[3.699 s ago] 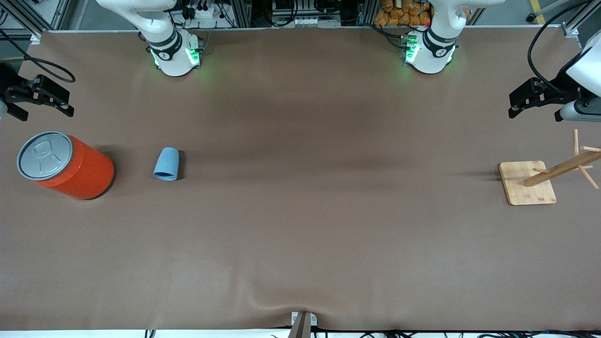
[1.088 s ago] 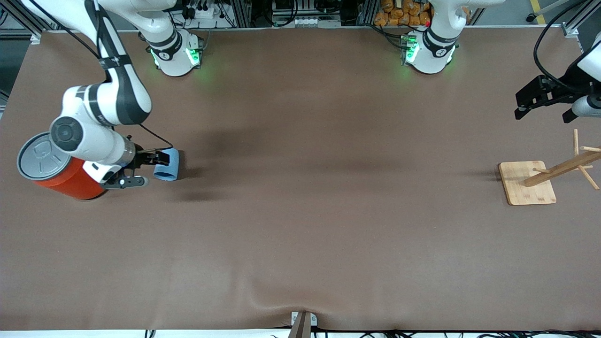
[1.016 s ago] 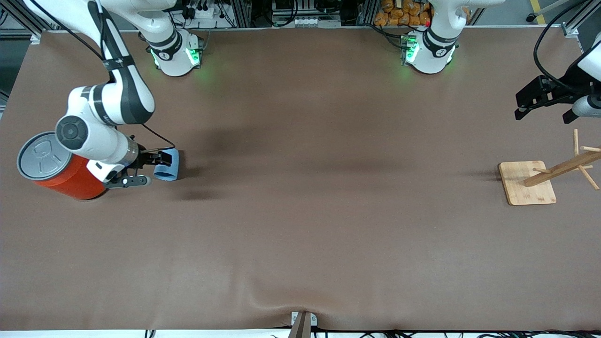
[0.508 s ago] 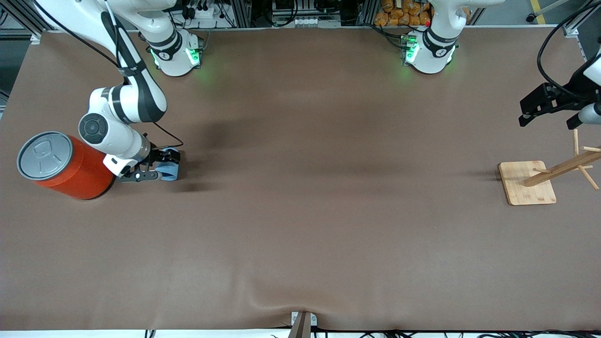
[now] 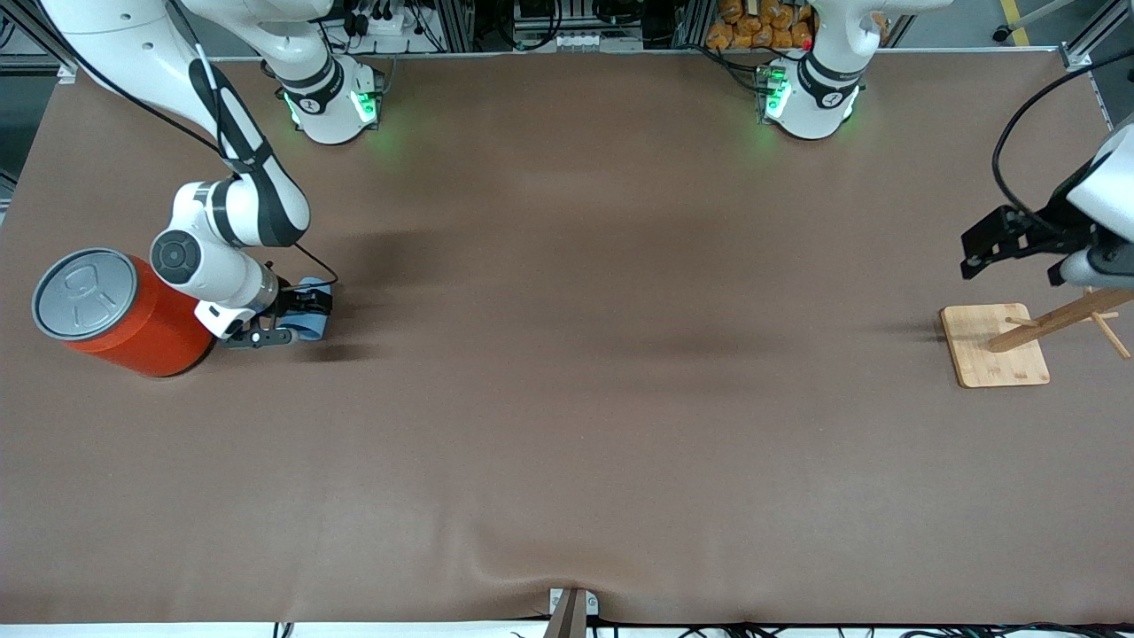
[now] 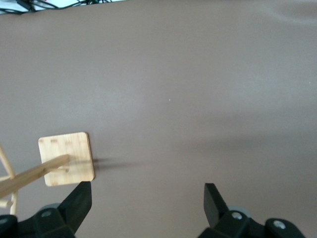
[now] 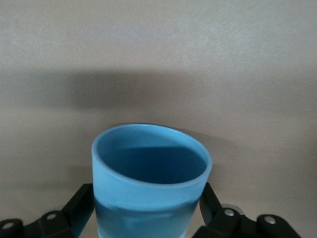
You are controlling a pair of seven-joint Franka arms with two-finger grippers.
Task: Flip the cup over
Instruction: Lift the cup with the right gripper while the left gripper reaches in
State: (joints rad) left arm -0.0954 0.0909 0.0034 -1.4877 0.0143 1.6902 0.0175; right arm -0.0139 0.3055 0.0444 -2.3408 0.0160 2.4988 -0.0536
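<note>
The small light-blue cup (image 5: 312, 326) is beside the orange can, toward the right arm's end of the table. My right gripper (image 5: 297, 319) is closing around it, one finger on each side. In the right wrist view the cup (image 7: 151, 183) fills the gap of the right gripper (image 7: 146, 204), with its darker blue mouth facing the wrist camera. I cannot tell whether the cup touches the table. My left gripper (image 5: 1010, 255) is open and empty over the table by the wooden rack. It also shows open in the left wrist view (image 6: 147, 201).
A large orange can (image 5: 146, 328) with a grey lid stands close to the right wrist. A wooden peg rack on a square base (image 5: 992, 350) stands at the left arm's end and also shows in the left wrist view (image 6: 67, 158). A brown mat covers the table.
My right gripper came in from the can's side and began to close around the cup, which shifted slightly toward the can. My left gripper moved down toward the wooden rack.
</note>
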